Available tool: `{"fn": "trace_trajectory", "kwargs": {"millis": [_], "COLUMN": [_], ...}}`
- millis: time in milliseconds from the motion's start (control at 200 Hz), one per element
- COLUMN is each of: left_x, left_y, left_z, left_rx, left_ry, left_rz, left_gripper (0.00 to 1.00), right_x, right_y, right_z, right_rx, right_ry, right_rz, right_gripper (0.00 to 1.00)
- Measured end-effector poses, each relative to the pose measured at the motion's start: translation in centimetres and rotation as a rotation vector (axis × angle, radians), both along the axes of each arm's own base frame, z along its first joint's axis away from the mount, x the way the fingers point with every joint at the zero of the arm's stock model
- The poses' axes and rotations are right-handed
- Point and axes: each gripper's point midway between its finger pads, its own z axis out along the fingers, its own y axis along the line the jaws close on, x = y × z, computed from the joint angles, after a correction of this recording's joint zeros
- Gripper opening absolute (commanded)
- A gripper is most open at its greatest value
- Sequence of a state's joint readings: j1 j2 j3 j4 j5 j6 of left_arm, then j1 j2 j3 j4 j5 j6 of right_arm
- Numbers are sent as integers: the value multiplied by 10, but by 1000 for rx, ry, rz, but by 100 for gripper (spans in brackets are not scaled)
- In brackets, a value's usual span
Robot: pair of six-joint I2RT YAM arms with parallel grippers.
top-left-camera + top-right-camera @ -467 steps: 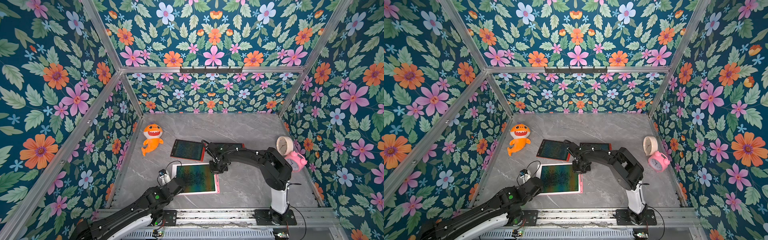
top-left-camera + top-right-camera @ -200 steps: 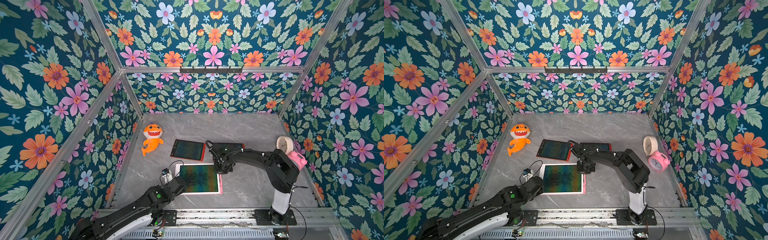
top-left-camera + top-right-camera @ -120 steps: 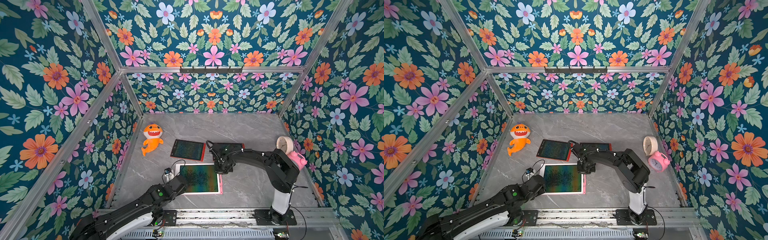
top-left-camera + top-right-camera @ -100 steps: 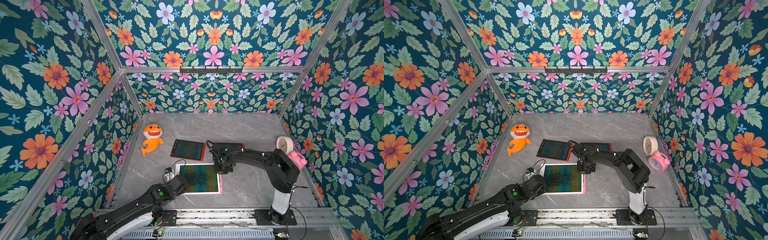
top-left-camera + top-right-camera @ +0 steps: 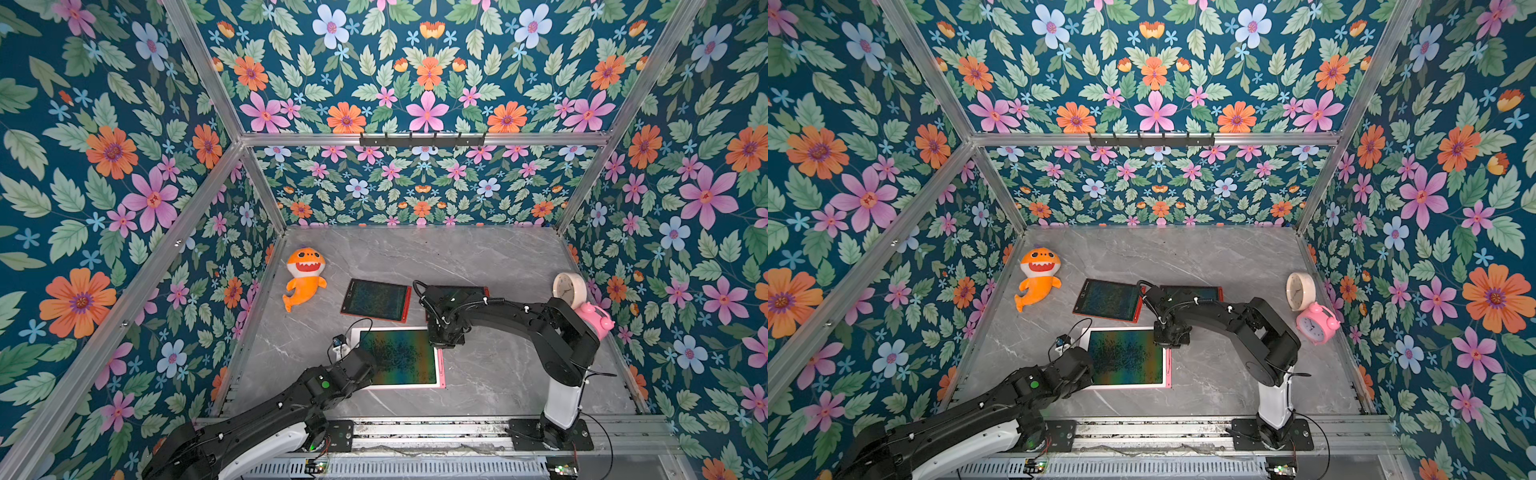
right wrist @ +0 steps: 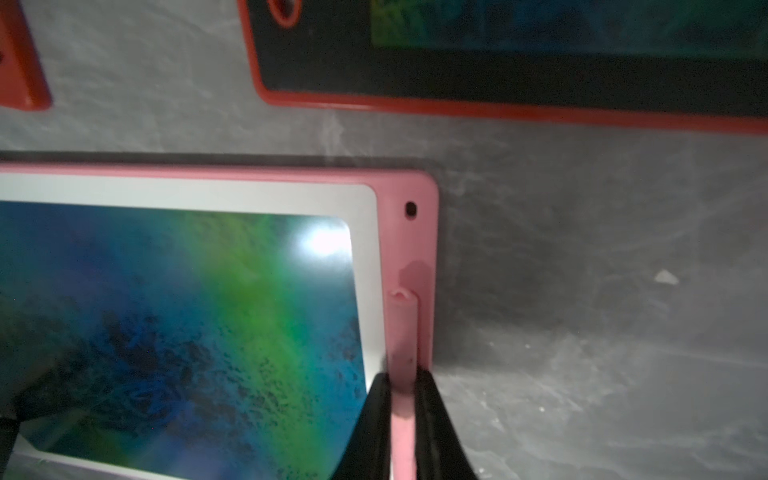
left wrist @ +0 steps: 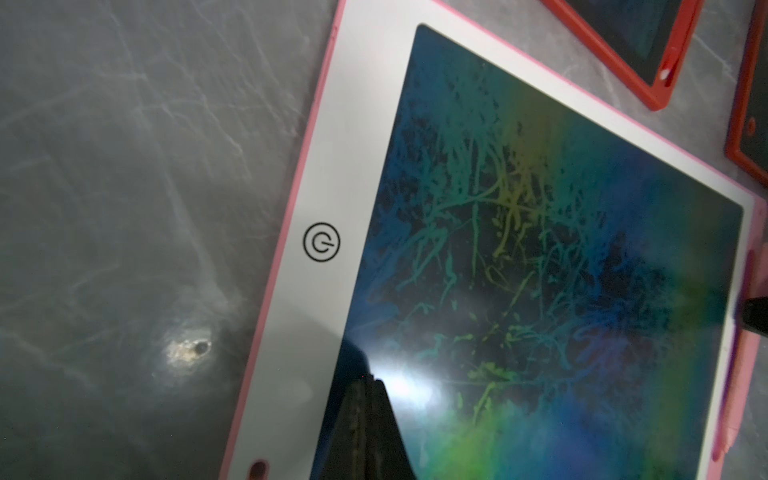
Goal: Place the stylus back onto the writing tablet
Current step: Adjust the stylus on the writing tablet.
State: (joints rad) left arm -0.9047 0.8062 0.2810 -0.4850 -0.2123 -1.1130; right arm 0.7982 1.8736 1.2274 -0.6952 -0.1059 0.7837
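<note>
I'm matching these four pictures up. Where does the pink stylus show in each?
In a top view: stylus along the white tablet's edge nearest the right arm.
In a top view: stylus, same edge.
Left wrist: stylus, pink strip across the screen from the power symbol.
Right wrist: stylus between the right gripper's fingers.
Shared landmark: the white tablet's rainbow screen.

Power sign (image 7: 321, 242), black ring with short stroke, printed on white border of pink-edged tablet (image 7: 361, 124); seen in left wrist view only. No words, brands or numbers made out on it. Dial marks on cream clock (image 5: 566, 286) and pink alarm clock (image 5: 1312, 325) too small to be read. Nothing readable on red tablets (image 5: 376, 300).
</note>
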Motion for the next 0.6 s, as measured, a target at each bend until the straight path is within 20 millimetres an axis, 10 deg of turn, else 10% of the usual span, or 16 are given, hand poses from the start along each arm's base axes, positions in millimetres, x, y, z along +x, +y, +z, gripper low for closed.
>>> {"fn": "trace_trajectory", "kwargs": {"millis": [600], "left_x": [2], "left_y": [-2], "left_z": [1], "left_rx": [-11], "left_ry": [-2], "left_rz": [-10], "left_gripper": [0], "right_x": [0], "right_y": [0], "right_z": [1], "right_rx": [9], "right_ry": [1], "right_rz": [-2], "right_gripper": [20]}}
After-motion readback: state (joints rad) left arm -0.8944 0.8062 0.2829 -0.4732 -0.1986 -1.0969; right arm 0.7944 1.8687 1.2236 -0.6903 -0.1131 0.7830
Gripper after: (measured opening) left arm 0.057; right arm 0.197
